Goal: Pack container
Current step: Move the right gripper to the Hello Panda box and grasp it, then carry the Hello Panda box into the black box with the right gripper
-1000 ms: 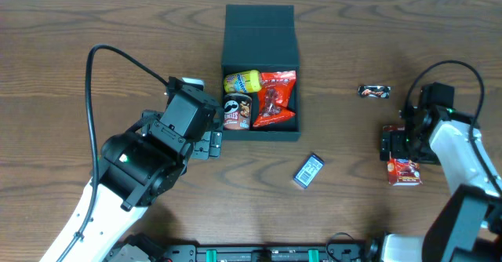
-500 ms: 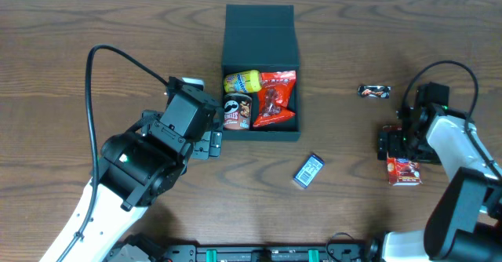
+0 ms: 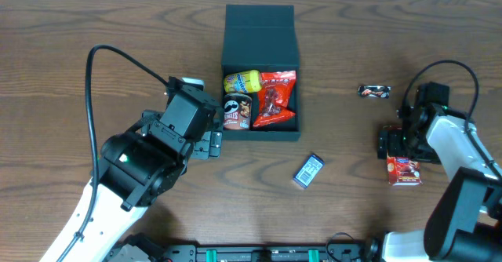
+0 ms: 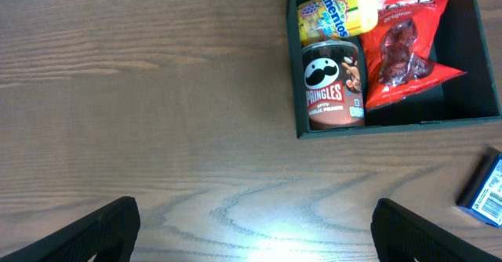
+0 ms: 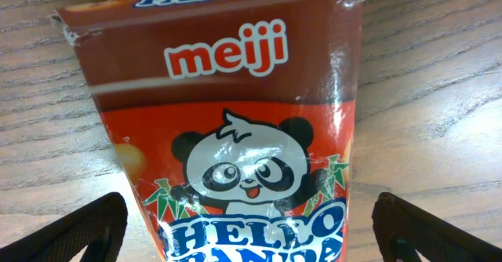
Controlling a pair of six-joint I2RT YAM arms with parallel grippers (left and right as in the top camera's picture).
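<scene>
K: Entry, state check. Where's the container [image 3: 260,34]?

M: Mid-table toward the far edge, lid flap thrown back. Inside are the Mentos tube [image 4: 336,11], Pringles can [image 4: 333,85] and red pouch [image 4: 408,46]. Little bare floor shows, only a strip beside the pouch.

K: Grippers?

M: Left gripper [image 4: 257,234] is spread wide with nothing between the fingers, hanging just beside the container's left wall. Right gripper [image 5: 247,231] is also spread wide, fingers either side of the Hello Panda box [image 5: 235,121], with a gap on both sides — not gripping.

K: Failure modes on the pick?

M: The carton sits slightly askew between the fingers. Closing from here would likely catch its edges unevenly, so it could twist or slip out. It's thin card and the top corner looks dented, so a hard squeeze may crush it.

K: At the drop?

M: Tight fit — set on the pouch, it may ride high and block the lid. The left arm is close enough to nudge the wall. The blue packet [image 3: 308,170] and dark bar [image 3: 374,92] wait on the table.
</scene>
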